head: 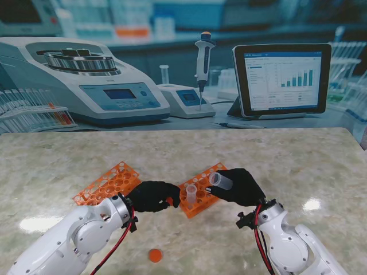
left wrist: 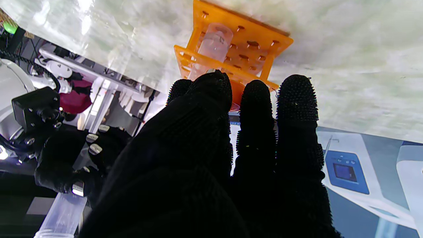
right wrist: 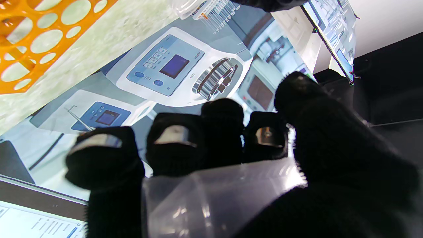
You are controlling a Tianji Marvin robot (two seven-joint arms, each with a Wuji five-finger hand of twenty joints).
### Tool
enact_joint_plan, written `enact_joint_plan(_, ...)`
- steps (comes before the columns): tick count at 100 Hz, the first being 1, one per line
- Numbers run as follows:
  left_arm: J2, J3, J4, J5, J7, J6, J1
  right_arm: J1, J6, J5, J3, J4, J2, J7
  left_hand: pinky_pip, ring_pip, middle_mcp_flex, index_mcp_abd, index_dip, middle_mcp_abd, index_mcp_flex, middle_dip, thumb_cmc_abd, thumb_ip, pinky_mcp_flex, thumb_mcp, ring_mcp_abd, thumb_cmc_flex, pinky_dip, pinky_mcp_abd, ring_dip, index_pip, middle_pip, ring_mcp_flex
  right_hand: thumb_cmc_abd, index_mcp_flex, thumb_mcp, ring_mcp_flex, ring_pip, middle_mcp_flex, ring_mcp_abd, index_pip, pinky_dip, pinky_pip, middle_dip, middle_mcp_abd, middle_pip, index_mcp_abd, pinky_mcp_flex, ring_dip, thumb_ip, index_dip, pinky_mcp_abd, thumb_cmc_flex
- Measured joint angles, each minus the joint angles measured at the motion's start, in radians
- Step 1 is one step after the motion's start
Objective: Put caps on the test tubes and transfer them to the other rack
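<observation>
Two orange racks lie side by side: an empty one [head: 106, 184] on the left and one [head: 205, 193] in the middle holding a single uncapped clear tube [head: 191, 195], which the left wrist view shows upright [left wrist: 214, 43] in its rack [left wrist: 261, 46]. My right hand [head: 241, 188] is shut on a second clear tube [head: 221, 181], lifted and tilted, its open mouth toward the left hand; the tube lies across the right palm [right wrist: 218, 195]. My left hand [head: 152, 196] hovers between the racks, fingers pinched on a small orange cap [head: 170, 201].
Another orange cap [head: 155, 255] lies loose on the marble table [head: 298, 166] nearer to me, between the arms. Behind the far table edge stands a printed lab backdrop with a centrifuge [head: 86, 80], a pipette [head: 203, 63] and a tablet [head: 282, 80].
</observation>
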Motion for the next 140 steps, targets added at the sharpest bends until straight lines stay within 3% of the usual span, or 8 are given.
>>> enact_joint_plan(140, -0.05, 0.006, -0.055, -0.14, 0.129, -0.009, -0.027, 0.043, 0.026, 0.024, -0.038, 0.02, 0.009, 0.059, -0.004, -0.011, 0.0, 0.005, 0.0, 0.004, 0.002, 0.0, 0.0, -0.01, -0.002, 0.012, 0.003, 0.0, 0.0, 0.019, 0.012, -0.008, 0.0, 0.0, 0.0, 0.0, 0.0, 0.0, 0.0, 0.0, 0.0, 0.0, 0.01, 0.0, 0.0, 0.0, 0.0, 0.0, 0.0, 0.0, 0.0, 0.0, 0.0, 0.0)
